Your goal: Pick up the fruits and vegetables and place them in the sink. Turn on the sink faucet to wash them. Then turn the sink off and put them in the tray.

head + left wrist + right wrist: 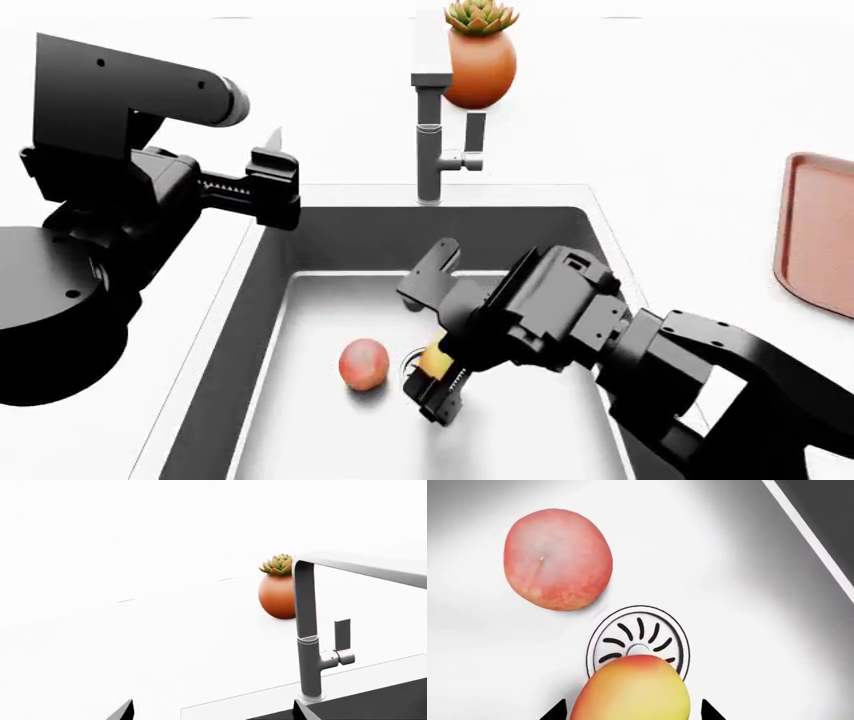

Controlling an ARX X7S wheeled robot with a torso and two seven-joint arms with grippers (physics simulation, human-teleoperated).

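Head view shows the sink filling the lower middle of the frame, with the faucet rising at its back rim in the upper middle and the tray on the table at the right edge. The right end effector is down inside the basin, near the centre, gripping the mango; only a sliver of yellow shows between its fingers here. In the right wrist view the mango sits at the bottom centre, hanging directly over the drain, probably a little above the floor, though the height is hard to judge. The apple already lies on the sink floor just left of that end effector. So the release point is straight below. The left end effector, upper left, seems open, empty and closer to the faucet lever.
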